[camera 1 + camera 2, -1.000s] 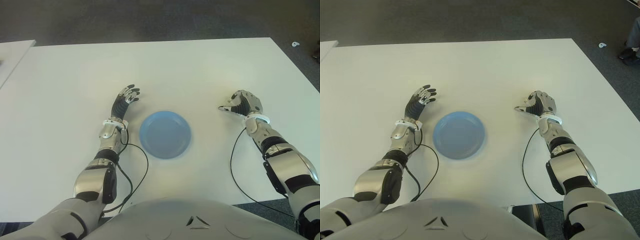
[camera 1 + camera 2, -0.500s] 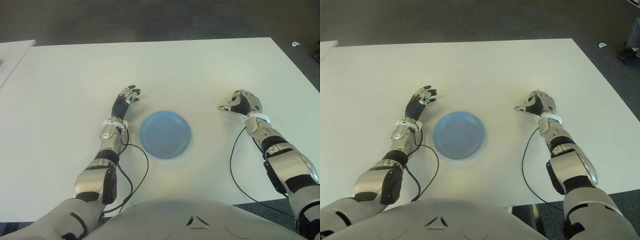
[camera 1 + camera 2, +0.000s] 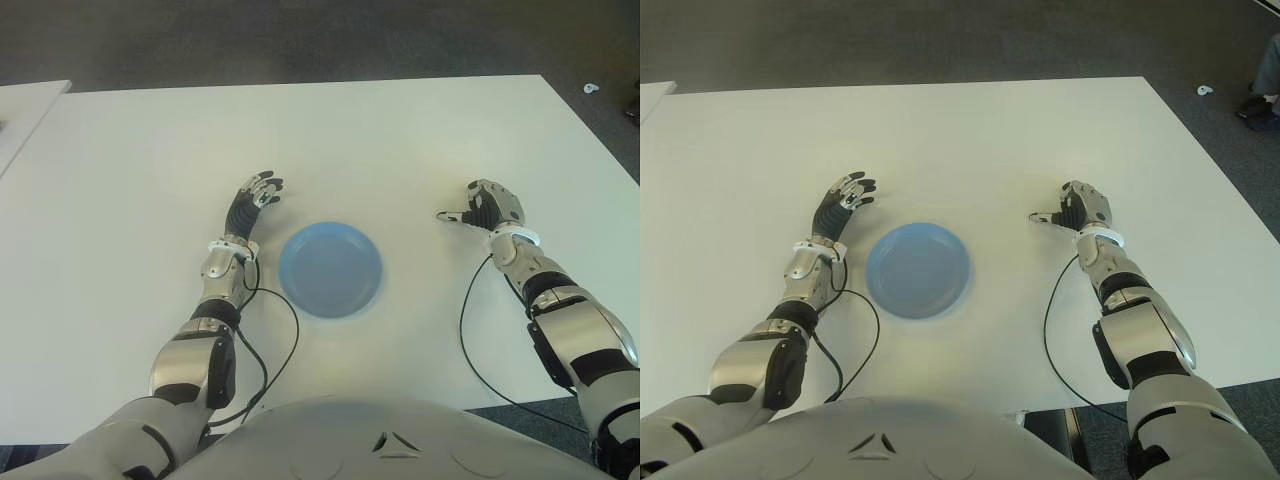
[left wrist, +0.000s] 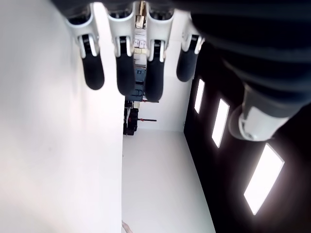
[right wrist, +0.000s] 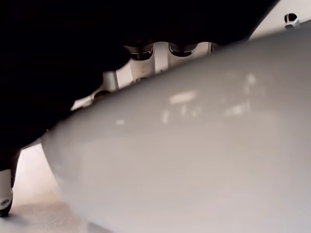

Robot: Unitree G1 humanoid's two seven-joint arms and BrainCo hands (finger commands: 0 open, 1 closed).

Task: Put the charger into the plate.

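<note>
We find the right hand [image 3: 487, 207] clenched on the white charger [image 5: 194, 160], the plate [image 3: 330, 268] lying to its left and the left hand [image 3: 249, 203] released.

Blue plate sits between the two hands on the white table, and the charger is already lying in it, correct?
Not quite. The blue plate does sit between the left hand and right hand on the white table, but both eye views show it empty; the charger is in the right hand.
</note>
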